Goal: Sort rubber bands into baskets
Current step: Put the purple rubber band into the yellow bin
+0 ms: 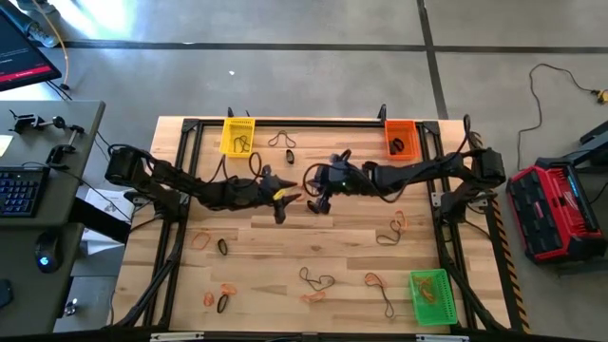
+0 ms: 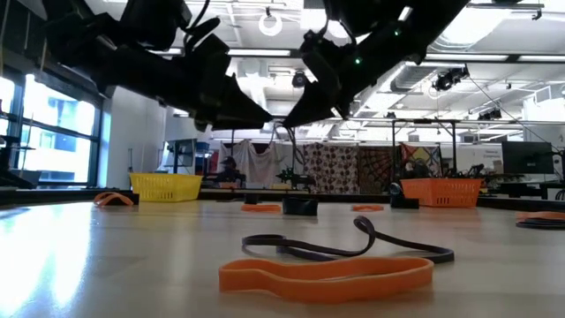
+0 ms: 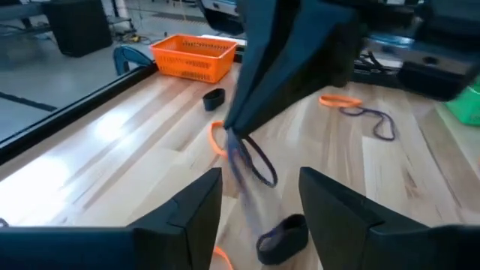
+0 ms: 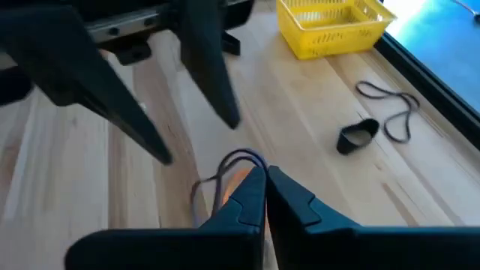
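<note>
Above the middle of the table, my right gripper (image 4: 264, 178) is shut on a dark rubber band (image 4: 241, 157), with an orange band (image 4: 234, 180) on the table below. My left gripper (image 3: 259, 191) faces it from the table's left. It is open, its two fingers standing on either side of the hanging dark band and touching nothing. The yellow basket (image 1: 237, 135) stands at the far left, the orange basket (image 1: 401, 139) at the far right and the green basket (image 1: 429, 294) at the near right. Loose bands (image 1: 316, 281) lie scattered on the wood. My right gripper pinches the dark band's upper end (image 3: 238, 142) between its shut fingertips, slanting down from the table's right. The loop hangs slack below the tips. The orange band (image 3: 217, 139) lies on the table below the tips.
A black band (image 3: 283, 232) lies on the wood just under my left gripper. More bands lie near the far edge (image 1: 282, 139), on the right (image 1: 394, 228) and along the near edge (image 1: 220, 294). A black frame (image 1: 180, 180) borders the table.
</note>
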`<move>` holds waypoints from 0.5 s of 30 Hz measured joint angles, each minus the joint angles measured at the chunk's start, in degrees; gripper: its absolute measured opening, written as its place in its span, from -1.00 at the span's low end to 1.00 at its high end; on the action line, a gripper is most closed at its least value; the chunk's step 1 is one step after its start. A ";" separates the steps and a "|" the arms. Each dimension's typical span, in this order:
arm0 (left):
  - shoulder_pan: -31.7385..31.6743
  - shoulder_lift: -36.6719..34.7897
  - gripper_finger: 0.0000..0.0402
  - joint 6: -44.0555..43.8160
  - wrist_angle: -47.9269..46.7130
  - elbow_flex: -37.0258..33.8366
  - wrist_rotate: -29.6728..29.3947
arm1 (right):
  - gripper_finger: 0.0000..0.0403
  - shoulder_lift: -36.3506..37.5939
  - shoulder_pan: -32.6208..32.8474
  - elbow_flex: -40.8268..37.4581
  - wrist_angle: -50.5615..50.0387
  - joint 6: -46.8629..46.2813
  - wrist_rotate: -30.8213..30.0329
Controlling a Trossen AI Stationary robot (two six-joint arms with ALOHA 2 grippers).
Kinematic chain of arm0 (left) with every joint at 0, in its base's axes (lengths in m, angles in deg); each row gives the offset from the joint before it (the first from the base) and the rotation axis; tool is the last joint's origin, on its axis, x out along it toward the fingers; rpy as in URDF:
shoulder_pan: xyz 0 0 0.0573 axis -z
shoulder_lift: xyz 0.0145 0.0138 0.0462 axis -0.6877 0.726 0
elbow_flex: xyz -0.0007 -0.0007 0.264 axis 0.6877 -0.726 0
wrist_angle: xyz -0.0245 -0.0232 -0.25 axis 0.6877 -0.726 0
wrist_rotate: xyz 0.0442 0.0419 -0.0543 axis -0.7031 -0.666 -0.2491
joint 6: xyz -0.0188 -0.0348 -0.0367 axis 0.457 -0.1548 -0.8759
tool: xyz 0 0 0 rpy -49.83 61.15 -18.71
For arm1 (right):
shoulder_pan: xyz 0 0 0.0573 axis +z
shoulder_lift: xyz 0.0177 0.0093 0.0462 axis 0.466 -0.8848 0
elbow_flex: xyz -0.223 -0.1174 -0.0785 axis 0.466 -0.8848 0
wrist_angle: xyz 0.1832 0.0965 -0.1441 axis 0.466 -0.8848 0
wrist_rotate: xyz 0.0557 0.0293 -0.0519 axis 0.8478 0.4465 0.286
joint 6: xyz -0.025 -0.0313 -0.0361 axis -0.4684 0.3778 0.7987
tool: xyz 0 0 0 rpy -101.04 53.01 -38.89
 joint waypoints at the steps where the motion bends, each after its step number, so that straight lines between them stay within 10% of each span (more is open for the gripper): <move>1: 0.00 -0.01 -0.14 -0.01 -0.03 0.28 -0.21 | -1.00 0.00 0.33 0.00 0.18 0.20 -0.01; 15: 0.00 -0.01 -0.16 -1.28 -0.79 1.25 1.60 | -1.00 0.00 3.09 0.00 2.93 1.42 -0.02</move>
